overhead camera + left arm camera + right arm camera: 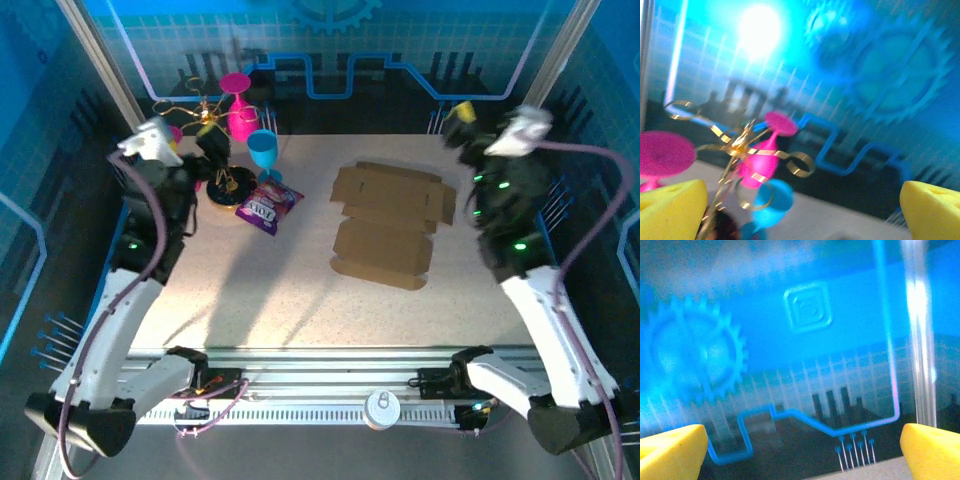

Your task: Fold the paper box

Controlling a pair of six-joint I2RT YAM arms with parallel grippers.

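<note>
Hanging raised over the left side of the table (pixel 250 290), the left jaws stand wide apart and hold nothing. In the left wrist view their two yellow pads (pixel 670 210) sit at the lower corners with open air between them. Just ahead of them is a gold wire stand (pixel 740 145) carrying pink cups (pixel 762 162), with a blue cup (pixel 771 200) on the table beside it, none of them touched. A purple snack packet (pixel 268 205) lies on the table to the right of these jaws, near the stand's base. The paper box (pixel 390 225) lies flat on the table with its brown flaps spread. It is well apart from the left jaws, on their right, and lower than and left of the right jaws, so it sits between the two. The right jaws, raised near the table's far right corner, gape just as wide. Their yellow pads (pixel 672 452) are empty and face the blue back wall (pixel 805 365).
</note>
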